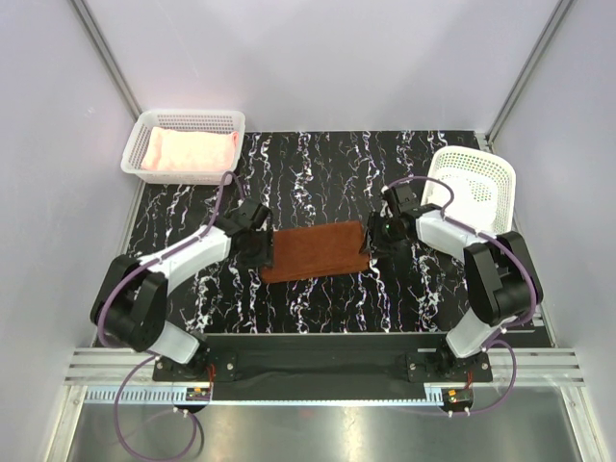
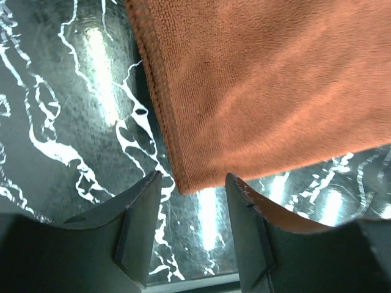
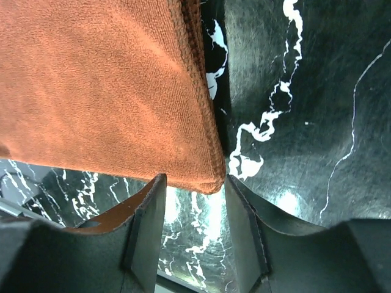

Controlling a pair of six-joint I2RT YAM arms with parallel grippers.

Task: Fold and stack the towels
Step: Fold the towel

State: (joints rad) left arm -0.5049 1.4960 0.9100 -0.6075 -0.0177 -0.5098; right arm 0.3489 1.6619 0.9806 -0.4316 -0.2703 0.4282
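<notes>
In the top view, the left gripper [image 1: 262, 247] and the right gripper [image 1: 372, 240] cover both short ends of the rust-brown towel [image 1: 318, 250], and their fingertips cannot be made out. Each wrist view cuts the towel off at the upper frame edge. The pink towel [image 1: 188, 152] is overexposed, so its folds are illegible, and the contents of the right basket [image 1: 496, 178] cannot be determined.

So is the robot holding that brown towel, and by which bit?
Nothing is held. The left gripper and right gripper stand open, each at a corner of the rust-brown towel lying on the table, not pinching it.
</notes>
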